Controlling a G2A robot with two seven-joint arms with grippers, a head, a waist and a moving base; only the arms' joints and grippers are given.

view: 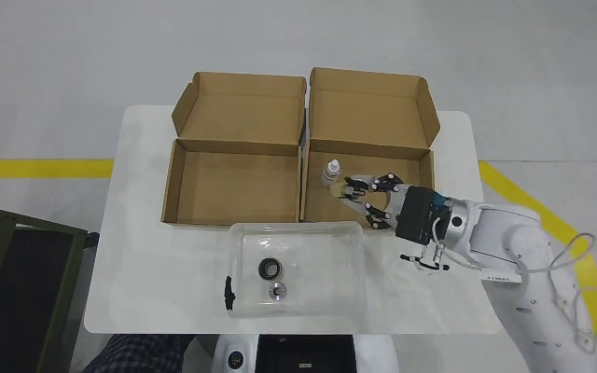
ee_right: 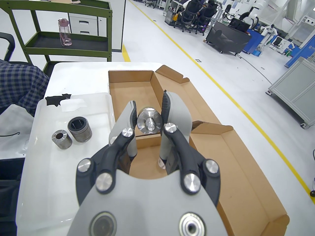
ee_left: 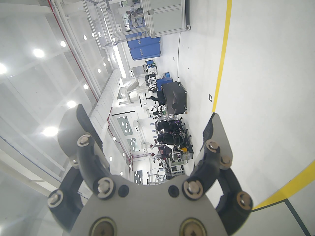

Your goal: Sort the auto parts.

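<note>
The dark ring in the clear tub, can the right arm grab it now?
Probably not yet. The right pincer is shut on a metal part over a cardboard box. The dark ring lies uncovered in the open tub, so nothing else seems to block it.

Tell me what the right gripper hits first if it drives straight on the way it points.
Probably the adjoining walls between the two cardboard boxes; the right gripper, shut on a metal part, points toward the left box. Height is unclear.

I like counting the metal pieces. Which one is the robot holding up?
The round silver part, pinched in the right tool above the cardboard box. The dark bearing and the small grey cylinder sit in the clear tray.
</note>
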